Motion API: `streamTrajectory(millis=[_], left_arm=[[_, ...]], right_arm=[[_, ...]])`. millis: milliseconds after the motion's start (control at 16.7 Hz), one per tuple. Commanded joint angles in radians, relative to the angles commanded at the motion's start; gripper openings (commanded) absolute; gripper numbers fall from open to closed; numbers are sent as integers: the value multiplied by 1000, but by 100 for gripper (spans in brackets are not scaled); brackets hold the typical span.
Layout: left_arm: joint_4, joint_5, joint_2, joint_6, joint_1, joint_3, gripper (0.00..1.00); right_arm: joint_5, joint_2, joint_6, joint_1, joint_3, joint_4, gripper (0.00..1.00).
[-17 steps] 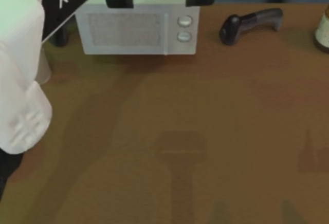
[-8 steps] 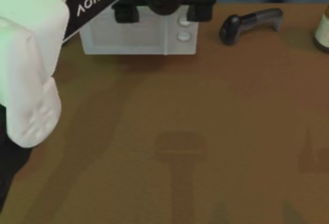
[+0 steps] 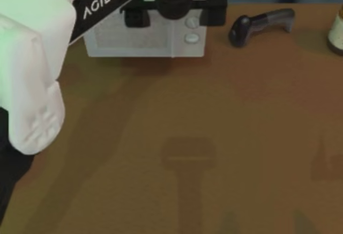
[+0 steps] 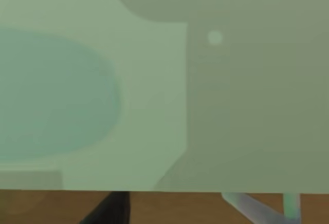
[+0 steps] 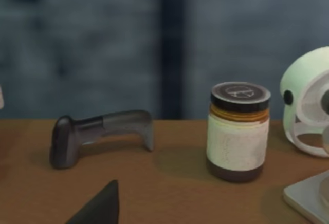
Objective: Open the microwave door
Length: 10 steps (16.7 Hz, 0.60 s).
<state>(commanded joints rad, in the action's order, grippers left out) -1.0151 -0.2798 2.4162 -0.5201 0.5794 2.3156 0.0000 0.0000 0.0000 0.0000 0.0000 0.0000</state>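
Microwave door (image 3: 131, 35) is the thing I'm after, and it sits flush and shut on the front of the microwave (image 3: 144, 43), which stands at the far left part of the table (image 3: 214, 137). Left of the microwave, the bulky white body of my left arm (image 3: 32, 73) fills the frame and reaches across the top of the oven. My left gripper (image 3: 174, 9) hangs over the microwave's top front edge, above the seam between the door and the knobs (image 3: 191, 30). Its black fingers (image 3: 136, 16) are spread wide along the front, and I judge they hold nothing. Whether they touch the casing I cannot tell from above. The left wrist view shows only pale green surface pressed close, so it gives me little to steer by.

The risk from here, as I judge it, is catching the fixed knob panel instead of the door edge, or pushing the whole oven back rather than swinging the door.

Right of the microwave lies a dark handheld scanner (image 3: 260, 23), and farther right, at the table's edge, a jar (image 3: 336, 30). My right arm is parked off that side. Its gripper's state I cannot tell.
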Motion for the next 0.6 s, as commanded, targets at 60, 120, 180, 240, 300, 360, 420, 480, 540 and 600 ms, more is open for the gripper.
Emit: streamTrajectory(millis=[60,120,180,240,300,360,420,480,540,600], left_arm=[[0,0,0,0,0,0,70],[0,0,0,0,0,0,62],[0,0,0,0,0,0,55],[0,0,0,0,0,0,47],[0,0,0,0,0,0,40],[0,0,0,0,0,0,32],[0,0,0,0,0,0,25],[0,0,0,0,0,0,17],[0,0,0,0,0,0,10],[0,0,0,0,0,0,2]], right_arm=[[0,0,0,0,0,0,100],[0,0,0,0,0,0,100],[0,0,0,0,0,0,100],[0,0,0,0,0,0,100],[0,0,0,0,0,0,100],[0,0,0,0,0,0,100],[0,0,0,0,0,0,100],[0,0,0,0,0,0,100],[0,0,0,0,0,0,100],[0,0,0,0,0,0,100]])
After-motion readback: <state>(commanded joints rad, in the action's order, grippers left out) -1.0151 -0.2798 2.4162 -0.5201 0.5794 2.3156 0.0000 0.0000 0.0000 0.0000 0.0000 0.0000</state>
